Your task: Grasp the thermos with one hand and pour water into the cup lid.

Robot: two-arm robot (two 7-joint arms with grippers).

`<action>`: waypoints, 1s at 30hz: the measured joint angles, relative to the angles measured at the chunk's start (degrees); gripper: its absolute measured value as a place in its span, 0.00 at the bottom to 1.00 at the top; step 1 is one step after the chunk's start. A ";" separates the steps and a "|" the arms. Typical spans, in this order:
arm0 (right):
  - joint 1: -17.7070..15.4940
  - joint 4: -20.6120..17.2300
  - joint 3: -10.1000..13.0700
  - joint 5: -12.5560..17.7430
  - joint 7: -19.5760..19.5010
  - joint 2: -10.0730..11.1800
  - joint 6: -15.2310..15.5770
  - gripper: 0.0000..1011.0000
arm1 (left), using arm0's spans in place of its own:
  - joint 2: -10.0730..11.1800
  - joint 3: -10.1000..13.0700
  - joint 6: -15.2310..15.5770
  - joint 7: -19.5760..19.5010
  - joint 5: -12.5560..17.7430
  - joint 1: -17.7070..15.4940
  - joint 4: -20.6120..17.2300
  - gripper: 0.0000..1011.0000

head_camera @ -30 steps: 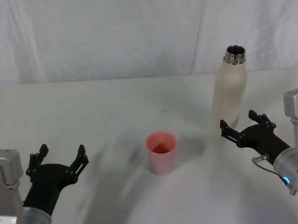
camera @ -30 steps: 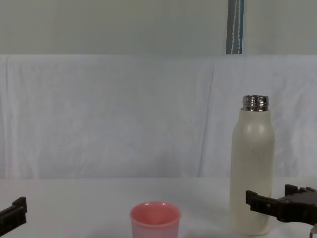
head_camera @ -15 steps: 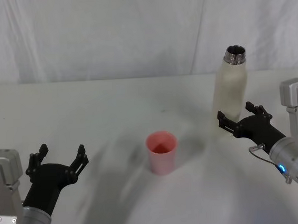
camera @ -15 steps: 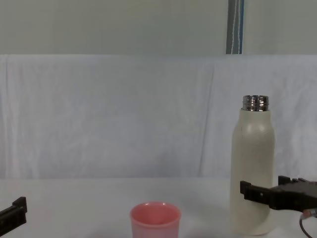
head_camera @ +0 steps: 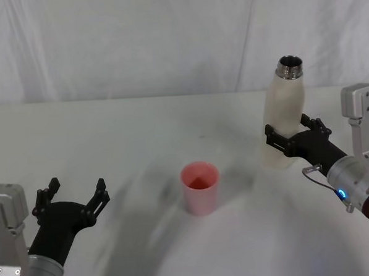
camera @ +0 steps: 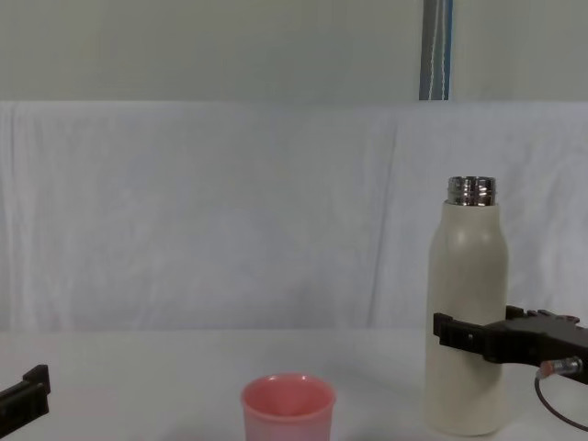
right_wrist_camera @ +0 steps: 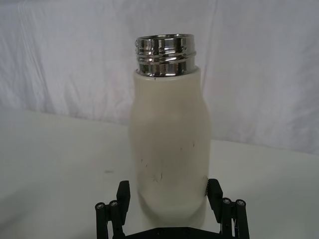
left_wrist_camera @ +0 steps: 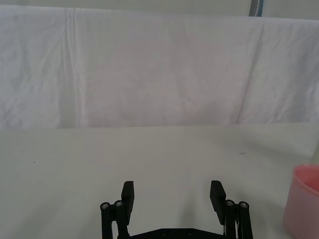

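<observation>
The right gripper (head_camera: 289, 137) reaches in low on the thermos (head_camera: 283, 117), its 2 fingers (right_wrist_camera: 122, 194) spread and standing on either side of the lower body. In the right wrist view the cream bottle sits squarely between the jaws, its base deep in the gap; one pad looks to touch the bottle's side, while the other is at or just off the wall. The jaws are apart, not clamped. The thermos (camera: 467, 312) stands upright on the white table (head_camera: 140, 128), its open steel neck (right_wrist_camera: 165, 54) at the top, uncapped.

The cup lid (head_camera: 200, 188) stands upright on the table, well outside the right jaws, toward the left arm's side and nearer the robot than the bottle. It lies between the 2 grippers.

The left gripper (head_camera: 72, 199) hovers low over the table near the robot's body, its jaws spread wide around nothing; the cup lid (left_wrist_camera: 302, 203) stands beyond and to the side of its fingertips.
</observation>
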 joint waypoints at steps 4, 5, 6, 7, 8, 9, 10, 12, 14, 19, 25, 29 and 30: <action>0.77 0.97 -0.08 0.02 0.07 -0.32 -0.25 0.99 | 0.00 0.00 0.00 0.00 0.00 0.00 0.00 0.99; 1.08 1.38 -0.12 0.03 0.09 -0.45 -0.37 0.99 | 0.00 0.00 0.00 0.00 0.00 0.00 0.00 0.99; 1.21 1.55 -0.14 0.03 0.10 -0.52 -0.42 0.99 | 0.00 0.00 0.00 0.00 0.00 0.00 0.00 0.99; 1.34 1.71 -0.16 0.03 0.11 -0.58 -0.47 0.99 | 0.00 0.00 0.00 0.00 0.00 0.00 0.00 0.99; 1.46 1.89 -0.19 0.03 0.11 -0.64 -0.53 0.99 | 0.00 0.00 0.00 0.00 0.00 0.00 0.00 0.99; 1.73 2.32 -0.24 0.04 0.11 -0.79 -0.71 0.99 | 0.00 0.00 0.00 0.00 0.00 0.00 0.00 0.99; 1.82 2.49 -0.25 0.04 0.11 -0.85 -0.78 0.99 | 0.00 0.00 0.00 0.00 0.00 0.00 0.00 0.99; 2.04 2.89 -0.29 0.03 0.11 -0.98 -0.91 0.99 | 0.00 0.00 0.00 0.00 0.00 0.00 0.00 0.99; 2.37 3.63 -0.34 0.01 0.10 -1.20 -1.15 0.99 | 0.00 0.00 0.00 0.00 0.00 0.00 0.00 0.99; 2.96 4.87 -0.45 -0.06 0.06 -1.64 -1.53 0.99 | 0.00 0.00 0.00 0.00 0.00 0.00 0.00 0.99; 3.83 6.57 -0.49 -0.29 -0.17 -2.30 -2.09 0.99 | 0.00 0.00 0.00 0.00 0.00 0.00 0.00 0.99; 4.29 7.31 -0.46 -0.58 -0.55 -2.72 -2.49 0.99 | 0.00 0.00 0.00 0.00 0.00 0.00 0.00 0.99; 4.29 7.31 -0.46 -0.58 -0.56 -2.72 -2.49 0.99 | 0.00 0.00 0.00 0.00 0.00 0.00 0.00 0.99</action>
